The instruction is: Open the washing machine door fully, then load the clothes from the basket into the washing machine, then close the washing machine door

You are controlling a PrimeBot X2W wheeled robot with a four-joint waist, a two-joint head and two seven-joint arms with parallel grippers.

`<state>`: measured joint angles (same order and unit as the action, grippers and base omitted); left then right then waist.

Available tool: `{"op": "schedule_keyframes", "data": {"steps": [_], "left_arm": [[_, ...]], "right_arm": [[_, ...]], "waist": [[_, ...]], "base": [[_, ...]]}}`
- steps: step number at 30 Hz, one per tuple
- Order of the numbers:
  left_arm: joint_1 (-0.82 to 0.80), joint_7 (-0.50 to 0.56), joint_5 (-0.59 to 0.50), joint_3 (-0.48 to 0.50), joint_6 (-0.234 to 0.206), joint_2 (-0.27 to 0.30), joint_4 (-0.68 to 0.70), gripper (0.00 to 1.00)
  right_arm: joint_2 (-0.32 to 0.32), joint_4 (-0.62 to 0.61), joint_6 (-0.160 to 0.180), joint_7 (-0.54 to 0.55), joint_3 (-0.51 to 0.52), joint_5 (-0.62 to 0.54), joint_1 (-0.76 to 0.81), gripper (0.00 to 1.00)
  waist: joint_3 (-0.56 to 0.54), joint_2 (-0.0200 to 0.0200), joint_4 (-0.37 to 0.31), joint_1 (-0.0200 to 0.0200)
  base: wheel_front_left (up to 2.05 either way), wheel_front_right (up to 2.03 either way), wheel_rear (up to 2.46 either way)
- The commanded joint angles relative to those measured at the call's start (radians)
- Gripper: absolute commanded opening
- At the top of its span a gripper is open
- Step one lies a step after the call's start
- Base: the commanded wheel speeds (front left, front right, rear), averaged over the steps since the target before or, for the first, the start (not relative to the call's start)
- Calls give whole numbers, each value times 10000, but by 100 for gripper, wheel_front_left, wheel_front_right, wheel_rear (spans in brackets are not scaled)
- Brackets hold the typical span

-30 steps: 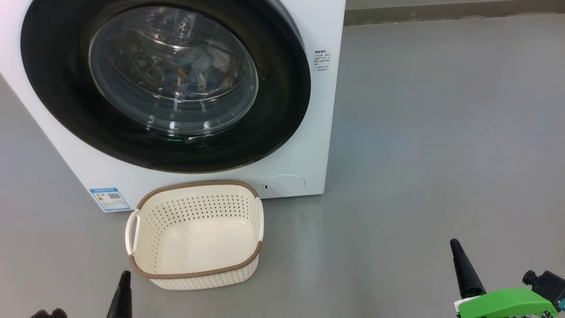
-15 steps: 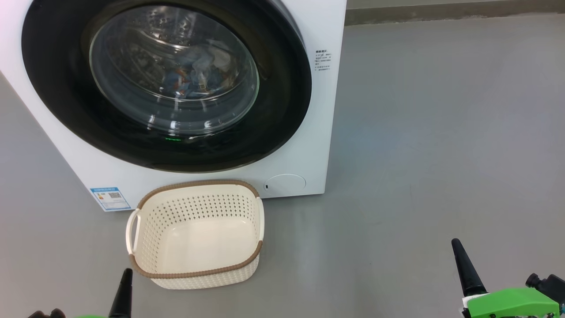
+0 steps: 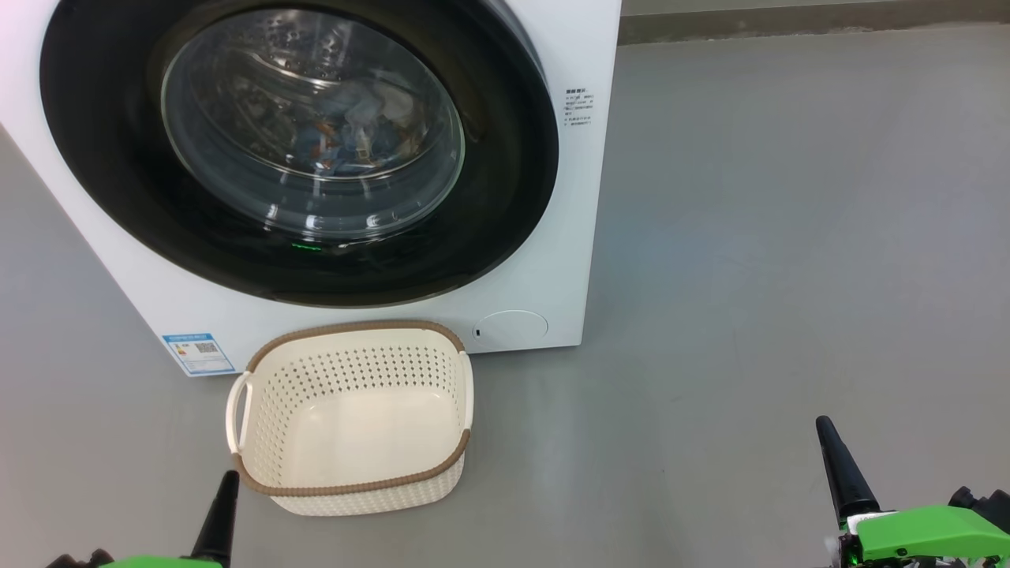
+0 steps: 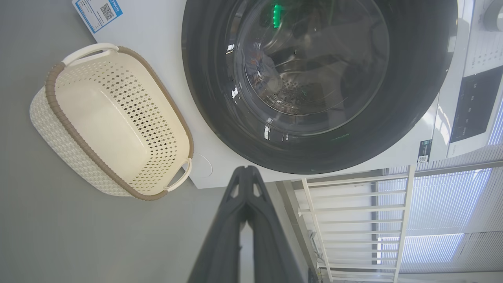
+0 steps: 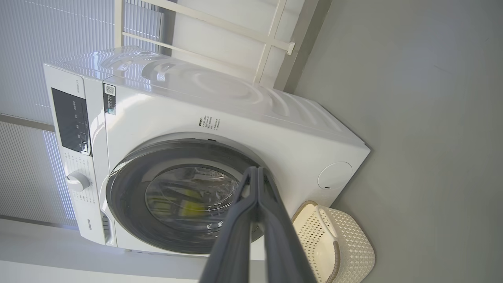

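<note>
The task is looking all but finished, judging by how things are lying. The washing machine door point(image 3: 505, 158) is sitting flush against the front of the washing machine point(image 3: 568, 237), apparently closed, and the clothes point(image 3: 347, 134) are showing through its glass window as a blue and pale heap inside the drum. The basket point(image 3: 355, 327) is standing on the floor point(image 3: 750, 276) just in front of the machine, below the door, and it is holding nothing; its cream bottom is lying bare. So opening, loading and closing all seem done, though whether the door is properly latched cannot be told from here; little seems left beyond confirming that. The left tool point(image 3: 230, 476) is hovering low, just beside the near left corner of the basket but not touching it, with its fingers pressed together and nothing between them, as the left wrist view is also showing point(image 4: 245, 169). The right tool point(image 3: 823, 422) is hanging well apart from the machine and basket, over bare floor, its fingers likewise meeting at the tips point(image 5: 255, 169) and gripping nothing.
</note>
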<state>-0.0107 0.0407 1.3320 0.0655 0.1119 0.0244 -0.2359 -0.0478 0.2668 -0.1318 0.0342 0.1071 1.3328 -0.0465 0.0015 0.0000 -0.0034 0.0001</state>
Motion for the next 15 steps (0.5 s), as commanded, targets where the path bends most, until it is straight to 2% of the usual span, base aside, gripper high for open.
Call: {"op": "schedule_keyframes", "data": {"steps": [1,15], "left_arm": [[-558,76,265,295,90,231,163,0],[-804,458,1742,405,148,247,10,0]], "right_arm": [[-70,-246,1,89,-172,301,-446,0],[-68,-233,7,479,-61,1775,-542,0]], "waist": [[1,0,2,0],[10,0,21,0]], "base": [[0,0,0],[0,0,0]]}}
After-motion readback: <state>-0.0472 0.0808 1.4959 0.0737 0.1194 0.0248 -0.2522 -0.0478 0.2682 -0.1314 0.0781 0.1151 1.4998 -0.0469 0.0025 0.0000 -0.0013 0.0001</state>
